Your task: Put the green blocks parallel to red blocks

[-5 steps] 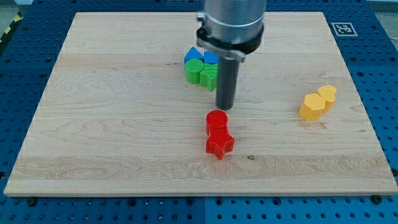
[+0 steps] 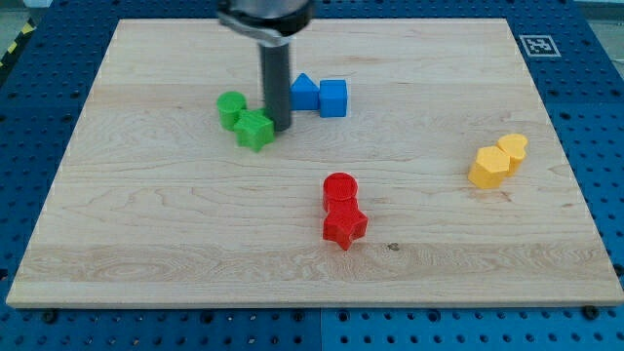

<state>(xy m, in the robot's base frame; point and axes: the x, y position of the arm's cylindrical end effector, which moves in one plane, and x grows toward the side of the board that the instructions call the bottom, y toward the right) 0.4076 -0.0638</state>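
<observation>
Jaws are something I lack; my tip [image 2: 280, 128] is pressing against the right side of the green star block [image 2: 255, 129], with the green round block [image 2: 232, 107] touching it up-left. Both are sitting well up-left of the red round block [image 2: 340, 188] and red star block [image 2: 343, 226]. Pushing off-centre risks splitting the green pair or spinning them crooked. My rod is standing just left of the blue blocks [image 2: 319, 96], and their shapes are staying clear on the worktop [image 2: 146, 224].

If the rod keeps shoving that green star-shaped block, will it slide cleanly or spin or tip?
The green star-shaped block sits low and flat on the wooden board, so it probably slides, not tips. My tip touches its right edge off-centre, so it may spin. It would likely nudge the adjoining green round block.
</observation>
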